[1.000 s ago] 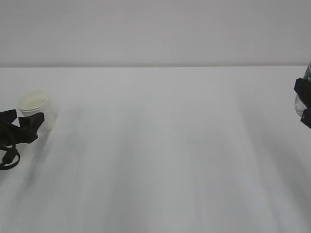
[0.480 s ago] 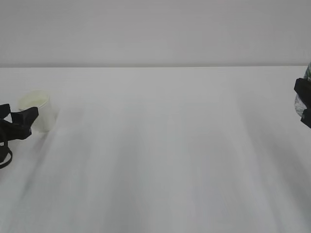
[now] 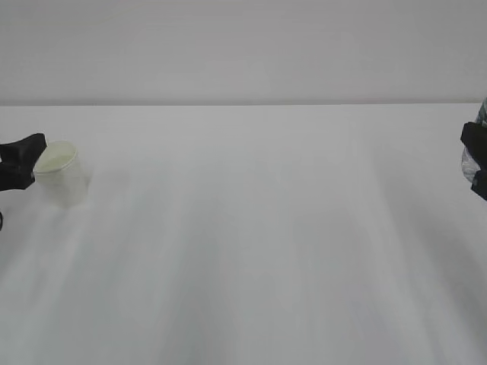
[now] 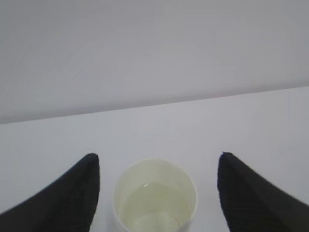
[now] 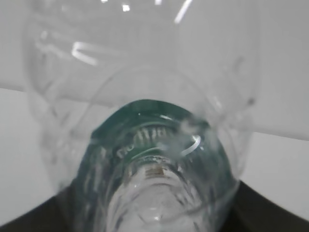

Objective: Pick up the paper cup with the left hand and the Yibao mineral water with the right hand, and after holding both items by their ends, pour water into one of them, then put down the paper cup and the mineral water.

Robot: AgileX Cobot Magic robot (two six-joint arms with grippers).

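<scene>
The paper cup stands upright on the white table at the far left, with water in it. In the left wrist view the paper cup sits between the two black fingers of my left gripper, which is open with a gap on each side. Only a black finger of that gripper shows at the exterior view's left edge, level with the cup's rim. The Yibao mineral water fills the right wrist view, and my right gripper is shut on it. At the exterior view's right edge are the right gripper and a sliver of bottle.
A plain pale wall rises behind the table's far edge. White tabletop lies between the two grippers.
My left gripper has pulled back to the left and risen from the front of the cup to rim height, and the cup stays on the table. The right gripper and bottle have not moved.
</scene>
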